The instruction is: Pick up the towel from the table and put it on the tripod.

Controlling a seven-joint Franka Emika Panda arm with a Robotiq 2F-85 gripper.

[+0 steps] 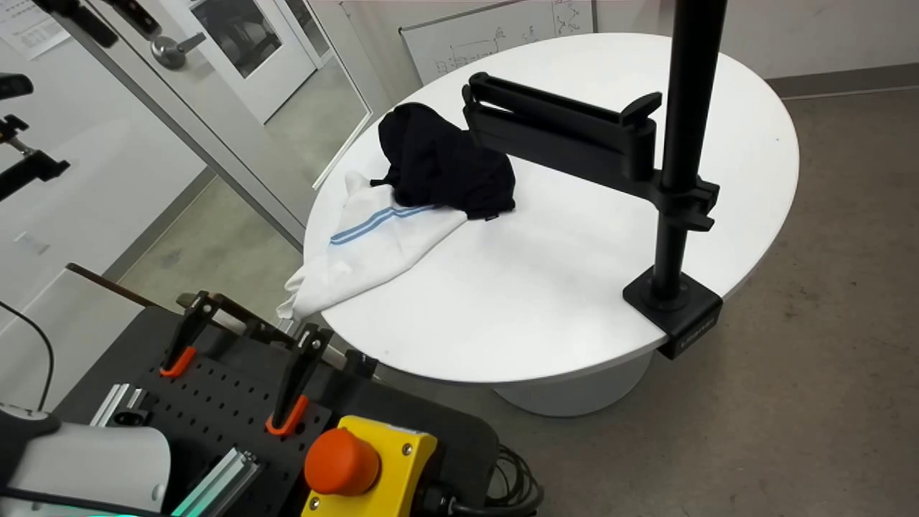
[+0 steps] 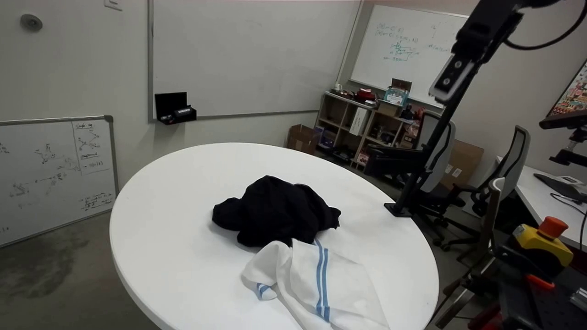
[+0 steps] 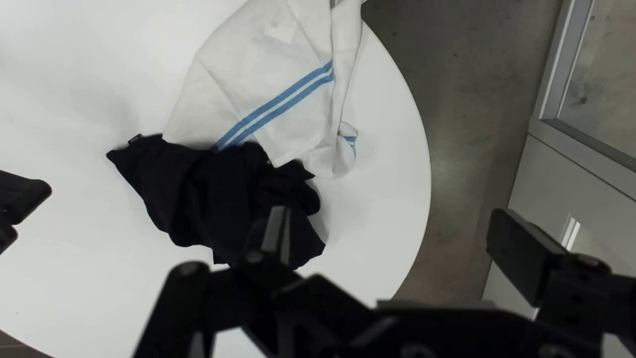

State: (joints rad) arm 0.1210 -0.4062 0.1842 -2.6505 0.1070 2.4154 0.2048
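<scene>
The white towel with blue stripes lies crumpled on the round white table in both exterior views [image 1: 388, 244] [image 2: 348, 275] and the wrist view [image 3: 278, 84]. One end hangs over the table edge. It touches a black cloth [image 1: 445, 161] [image 2: 275, 211] [image 3: 213, 199] that partly overlaps it. The black stand with a folded arm, apparently the tripod, is clamped to the table edge [image 1: 671, 237] [image 2: 408, 188]; part of its arm shows in the wrist view [image 3: 20, 199]. My gripper [image 3: 387, 219] is open and empty, above the table, its fingers apart.
The round table [image 1: 546, 301] bears the cloths and stand. A dark cart with black-and-orange clamps [image 1: 287, 388] and a yellow box with a red button [image 1: 373, 459] stand beside it. A glass door [image 1: 237, 43] and whiteboards [image 2: 247, 55] are around; chairs [image 2: 500, 174] are behind the stand.
</scene>
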